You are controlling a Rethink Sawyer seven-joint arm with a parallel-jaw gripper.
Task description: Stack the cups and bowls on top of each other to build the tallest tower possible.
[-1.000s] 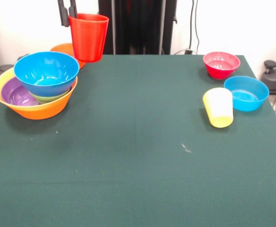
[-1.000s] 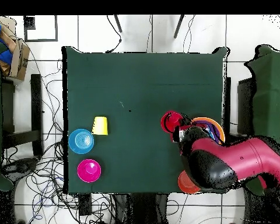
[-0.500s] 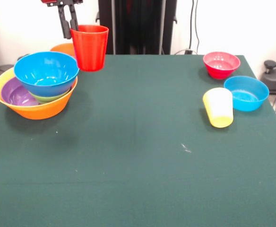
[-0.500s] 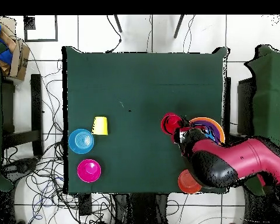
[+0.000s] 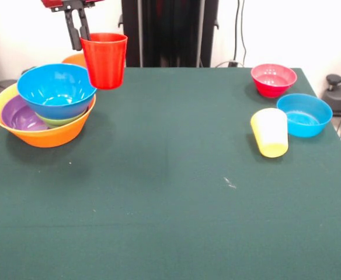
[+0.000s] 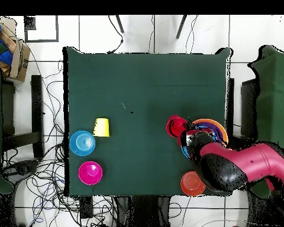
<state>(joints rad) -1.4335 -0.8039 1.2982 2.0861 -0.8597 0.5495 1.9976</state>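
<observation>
My gripper [image 5: 77,36] is shut on the left rim of the red cup [image 5: 104,60] and holds it upright in the air, just right of the tower's top. The tower is a large yellow-orange bowl [image 5: 48,135] holding a purple bowl [image 5: 18,114], a green bowl [image 5: 61,121] and a blue bowl [image 5: 56,88] on top. In the overhead view the red cup [image 6: 177,126] hangs beside the tower [image 6: 212,123], which my arm partly covers. The yellow cup [image 5: 270,132] lies on its side at the right.
A small orange bowl [image 5: 73,59] sits behind the tower and also shows in the overhead view [image 6: 191,184]. A pink-red bowl [image 5: 273,79] and a second blue bowl [image 5: 304,115] stand near the yellow cup. My red arm [image 6: 242,168] reaches in over the table's edge.
My gripper has carried the red cup a little left and down toward the tower. Nothing else has moved.
</observation>
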